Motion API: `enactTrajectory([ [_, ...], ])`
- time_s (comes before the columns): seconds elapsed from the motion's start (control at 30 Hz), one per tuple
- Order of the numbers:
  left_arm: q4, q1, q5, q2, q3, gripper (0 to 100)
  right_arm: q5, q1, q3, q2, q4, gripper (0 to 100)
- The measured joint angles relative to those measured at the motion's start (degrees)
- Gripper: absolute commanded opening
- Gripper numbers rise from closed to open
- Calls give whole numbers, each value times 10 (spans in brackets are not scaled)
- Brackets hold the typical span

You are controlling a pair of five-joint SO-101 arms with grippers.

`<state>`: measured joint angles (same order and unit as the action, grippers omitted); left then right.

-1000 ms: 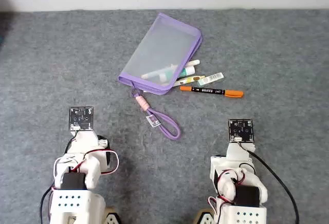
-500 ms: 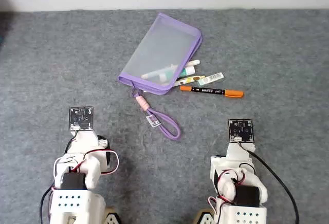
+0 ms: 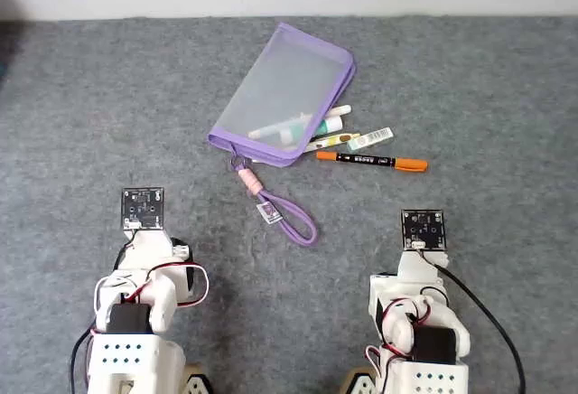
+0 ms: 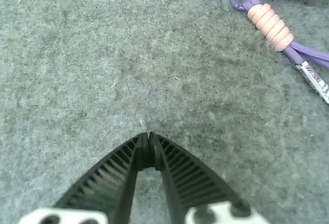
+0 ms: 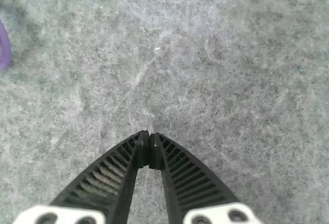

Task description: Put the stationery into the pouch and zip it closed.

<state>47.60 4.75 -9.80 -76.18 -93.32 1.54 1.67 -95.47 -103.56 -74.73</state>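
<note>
A purple mesh pouch point(image 3: 284, 96) lies tilted at the middle back of the grey felt. Several pens point(image 3: 330, 127) stick half out of its open lower edge, and an orange marker point(image 3: 370, 161) lies beside it on the felt. A purple wrist strap point(image 3: 287, 216) with a pink bead grip point(image 4: 271, 23) trails from the zipper pull point(image 3: 237, 161) toward the front. My left gripper point(image 4: 148, 137) is shut with nothing in it, over bare felt to the left of the strap. My right gripper point(image 5: 149, 137) is shut too, holding nothing, over bare felt at the front right.
Both arms sit folded at the table's front edge, the left arm point(image 3: 140, 272) and the right arm point(image 3: 420, 276). Grey felt point(image 3: 108, 105) covers the table, with a pale wall along the back.
</note>
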Motion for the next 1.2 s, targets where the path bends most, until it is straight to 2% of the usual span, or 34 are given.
enactTrajectory([
  [0.5, 0, 0, 0, 0, 0, 13, 0, 18, 2, 0, 0, 9],
  [0.6, 0, 0, 0, 0, 0, 13, 18, 57, 33, -1, 7, 8],
  [0.8, 0, 0, 0, 0, 0, 13, 40, 56, 142, 1, 40, 8],
  [1.0, 0, 0, 0, 0, 0, 13, 55, -15, 277, 156, 47, 8],
  [1.2, 0, 0, 0, 0, 0, 13, 59, -86, 478, 445, 46, 9],
])
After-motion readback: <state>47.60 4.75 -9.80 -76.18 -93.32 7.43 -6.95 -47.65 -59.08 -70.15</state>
